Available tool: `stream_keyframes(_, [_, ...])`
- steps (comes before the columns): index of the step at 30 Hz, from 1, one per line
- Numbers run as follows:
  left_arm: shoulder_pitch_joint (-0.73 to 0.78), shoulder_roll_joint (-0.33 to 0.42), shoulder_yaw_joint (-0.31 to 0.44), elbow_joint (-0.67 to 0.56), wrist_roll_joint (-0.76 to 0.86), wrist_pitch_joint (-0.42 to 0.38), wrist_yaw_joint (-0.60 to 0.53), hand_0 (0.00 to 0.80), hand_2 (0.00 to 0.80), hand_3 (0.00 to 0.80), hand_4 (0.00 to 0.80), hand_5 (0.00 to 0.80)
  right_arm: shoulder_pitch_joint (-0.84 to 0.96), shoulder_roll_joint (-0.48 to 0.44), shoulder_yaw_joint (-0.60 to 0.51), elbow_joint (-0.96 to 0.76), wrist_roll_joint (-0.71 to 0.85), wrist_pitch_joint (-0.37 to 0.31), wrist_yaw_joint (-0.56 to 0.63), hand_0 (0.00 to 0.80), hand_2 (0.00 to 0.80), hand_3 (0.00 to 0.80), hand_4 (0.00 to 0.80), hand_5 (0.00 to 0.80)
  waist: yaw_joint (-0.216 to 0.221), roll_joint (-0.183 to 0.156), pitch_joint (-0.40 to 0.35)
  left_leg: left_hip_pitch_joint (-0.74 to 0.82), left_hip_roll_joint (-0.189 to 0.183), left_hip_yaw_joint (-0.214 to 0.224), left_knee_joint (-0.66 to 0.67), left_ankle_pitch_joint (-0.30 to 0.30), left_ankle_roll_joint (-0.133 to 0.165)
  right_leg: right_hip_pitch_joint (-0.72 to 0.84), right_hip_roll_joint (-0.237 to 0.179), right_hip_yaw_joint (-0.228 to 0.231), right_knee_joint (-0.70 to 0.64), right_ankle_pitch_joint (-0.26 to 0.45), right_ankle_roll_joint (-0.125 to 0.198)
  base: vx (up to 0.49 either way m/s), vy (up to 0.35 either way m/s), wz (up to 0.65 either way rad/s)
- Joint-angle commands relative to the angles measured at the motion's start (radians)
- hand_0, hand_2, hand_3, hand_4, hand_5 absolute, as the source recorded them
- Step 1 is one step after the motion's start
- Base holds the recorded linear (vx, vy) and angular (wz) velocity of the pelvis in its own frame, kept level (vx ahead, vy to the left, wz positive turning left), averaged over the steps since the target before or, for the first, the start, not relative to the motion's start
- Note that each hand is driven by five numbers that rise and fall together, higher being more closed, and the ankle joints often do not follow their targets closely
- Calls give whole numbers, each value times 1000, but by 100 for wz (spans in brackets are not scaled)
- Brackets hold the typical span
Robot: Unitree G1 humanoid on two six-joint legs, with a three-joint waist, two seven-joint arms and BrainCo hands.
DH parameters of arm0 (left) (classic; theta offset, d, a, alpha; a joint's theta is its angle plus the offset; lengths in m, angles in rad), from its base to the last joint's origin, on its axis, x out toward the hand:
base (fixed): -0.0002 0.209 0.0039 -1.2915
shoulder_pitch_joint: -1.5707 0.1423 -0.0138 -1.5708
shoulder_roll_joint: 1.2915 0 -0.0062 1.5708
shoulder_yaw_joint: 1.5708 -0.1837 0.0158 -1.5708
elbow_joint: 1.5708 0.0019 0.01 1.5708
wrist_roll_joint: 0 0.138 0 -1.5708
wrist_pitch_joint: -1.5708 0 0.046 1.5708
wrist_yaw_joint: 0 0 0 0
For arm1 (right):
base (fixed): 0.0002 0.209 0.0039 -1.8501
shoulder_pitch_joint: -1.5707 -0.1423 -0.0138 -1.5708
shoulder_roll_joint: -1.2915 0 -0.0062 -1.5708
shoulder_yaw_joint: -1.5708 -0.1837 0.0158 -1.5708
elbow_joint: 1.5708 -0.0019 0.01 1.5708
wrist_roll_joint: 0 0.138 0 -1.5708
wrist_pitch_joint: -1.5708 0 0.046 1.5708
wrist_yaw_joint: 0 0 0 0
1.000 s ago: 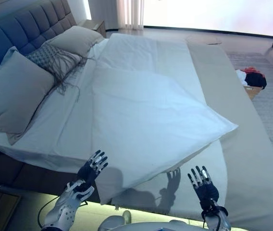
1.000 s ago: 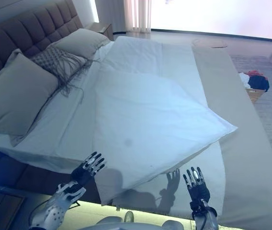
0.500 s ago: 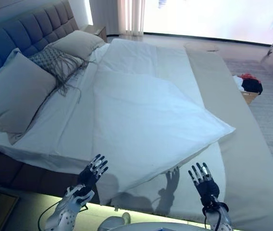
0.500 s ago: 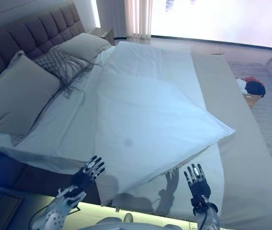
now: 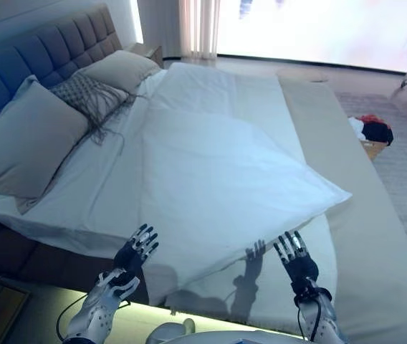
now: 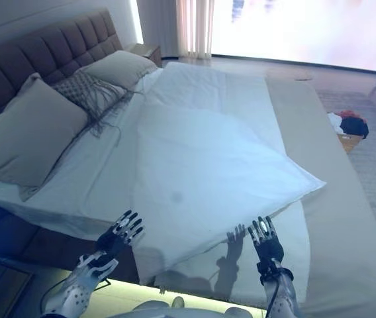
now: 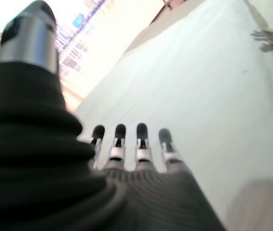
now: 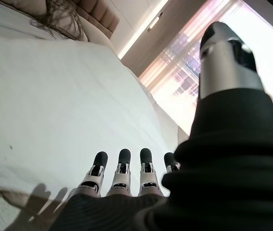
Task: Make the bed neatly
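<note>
A white duvet (image 5: 218, 172) lies skewed across the bed, one corner pointing off toward the right (image 5: 343, 193) and another hanging over the near edge (image 5: 157, 287). Two grey pillows (image 5: 28, 136) (image 5: 117, 68) and a fringed patterned cushion (image 5: 89, 93) lie against the tufted headboard (image 5: 39, 54). My left hand (image 5: 135, 251) is open, held above the near edge beside the duvet's hanging corner. My right hand (image 5: 295, 258) is open over the near edge, just short of the duvet's lower border. Both wrist views show straight fingers (image 7: 141, 139) (image 8: 122, 168) over white cloth, holding nothing.
A beige sheet (image 5: 375, 236) covers the bed's right side. A basket with red and dark clothes (image 5: 372, 132) stands on the floor at the right. A nightstand (image 5: 150, 50) stands by the headboard's far end. A lit strip runs under the bed's near edge (image 5: 139, 304).
The camera has shifted a little. My right hand has moved forward and slightly left, closer to the duvet's lower border. My left hand stays about where it was.
</note>
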Motion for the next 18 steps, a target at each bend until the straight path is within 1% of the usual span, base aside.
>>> stream_keyframes(1, [-41, -12, 37, -38, 22, -17, -15, 0, 0, 0, 0, 0, -29, 9, -6, -40, -28, -30, -10, 0, 0, 0, 0, 0, -5, -9, -5, 34, -23, -49, 19, -51, 11, 15, 0, -10, 8, 200, 18, 3, -85, -13])
stream_keyframes(4, [-36, -17, 38, -16, 34, -11, -22, 0, 0, 0, 0, 0, -30, 11, -29, -11, 1, -48, -51, 0, 0, 0, 0, 0, -6, -8, -9, 27, -18, -35, 25, -55, 16, 16, -3, -15, 26, 189, 24, 13, -56, -7])
stream_keyframes(6, [-37, -15, 35, -5, 54, -12, -30, 0, 0, 0, 0, 0, -39, 9, -53, 10, 28, -65, -56, 0, 0, 0, 0, 0, -4, -4, -10, 20, -20, -26, 27, -57, 29, 4, -11, -18, 91, 197, 30, 9, 10, -4])
stream_keyframes(7, [-39, -12, 32, 1, 69, -17, -36, 0, 0, 0, 0, 0, -41, 8, -66, 18, 42, -70, -58, 0, 0, 0, 0, 0, -8, 8, -5, 20, -18, -24, 29, -59, 39, -34, -8, -14, 189, 212, 29, 22, 42, -1])
stream_keyframes(8, [-38, 0, 33, 7, 76, -25, -39, 0, 0, 0, 0, 0, -35, 2, -88, 21, 67, -66, -51, 0, 0, 0, 0, 0, -18, 21, 5, 25, -16, -24, 34, -63, 45, -77, 1, -13, 262, 216, 18, 51, 14, 1])
stream_keyframes(9, [-39, 6, 36, 12, 78, -29, -38, 0, 0, 0, 0, 0, -31, 0, -100, 28, 86, -58, -39, 0, 0, 0, 0, 0, -22, 23, 12, 30, -17, -19, 37, -68, 44, -93, -7, -22, 268, 222, 13, 75, -46, 4])
stream_keyframes(10, [-41, 12, 41, 14, 72, -28, -36, 0, 0, 0, 0, 0, -28, 0, -109, 32, 93, -49, -33, 0, 0, 0, 0, 0, -26, 22, 17, 36, -15, -14, 37, -71, 39, -98, -17, -32, 246, 225, 9, 117, -169, -2])
stream_keyframes(11, [-51, 22, 54, 16, 55, -21, -32, 0, 0, 0, 0, 0, -21, -3, -125, 43, 97, -30, -24, 0, 0, 0, 0, 0, -38, 15, 24, 49, -12, -7, 38, -84, 24, -108, -32, -41, 170, 231, 6, 114, -200, -13])
stream_keyframes(12, [-57, 24, 58, 17, 49, -20, -31, 0, 0, 0, 0, 0, -21, -4, -132, 51, 97, -24, -18, 0, 0, 0, 0, 0, -45, 13, 29, 57, -8, -7, 38, -91, 17, -110, -36, -41, 133, 237, 6, 130, -266, -23])
stream_keyframes(13, [-68, 27, 64, 17, 41, -19, -28, 0, 0, 0, 0, 0, -29, -9, -141, 67, 99, -13, -6, 0, 0, 0, 0, 0, -57, 4, 35, 69, -5, -3, 40, -107, 6, -127, -53, -37, 60, 257, 13, 119, -270, -24])
stream_keyframes(14, [-82, 31, 73, 10, 31, -10, -19, 0, 0, 0, 0, 0, -44, -17, -156, 91, 109, 3, 16, 0, 0, 0, 0, 0, -69, 0, 45, 80, 8, 1, 47, -130, -6, -137, -65, -32, -12, 265, 22, 151, -341, -23])
stream_keyframes(15, [-88, 32, 82, 8, 16, -3, -15, 0, 0, 0, 0, 0, -57, -27, -171, 113, 118, 27, 26, 0, 0, 0, 0, 0, -81, -5, 53, 89, 32, 7, 60, -148, -22, -134, -66, -12, -56, 263, 37, 124, -286, -10])
stream_keyframes(16, [-88, 33, 84, 8, 10, 0, -16, 0, 0, 0, 0, 0, -61, -31, -179, 120, 122, 38, 28, 0, 0, 0, 0, 0, -82, -4, 56, 90, 43, 8, 65, -150, -28, -123, -63, -8, -68, 251, 40, 102, -285, -1])
stream_keyframes(17, [-88, 31, 90, -4, 8, 6, -14, 0, 0, 0, 0, 0, -64, -33, -186, 118, 127, 58, 26, 0, 0, 0, 0, 0, -82, -11, 59, 82, 64, 14, 91, -153, -45, -103, -59, -10, -87, 244, 52, 56, -253, 7])
stream_keyframes(18, [-84, 30, 90, -23, 15, 4, -14, 0, 0, 0, 0, 0, -60, -32, -181, 113, 130, 58, 26, 0, 0, 0, 0, 0, -83, -18, 62, 67, 92, 21, 141, -163, -65, -88, -44, -11, -101, 215, 59, 57, -297, 7])
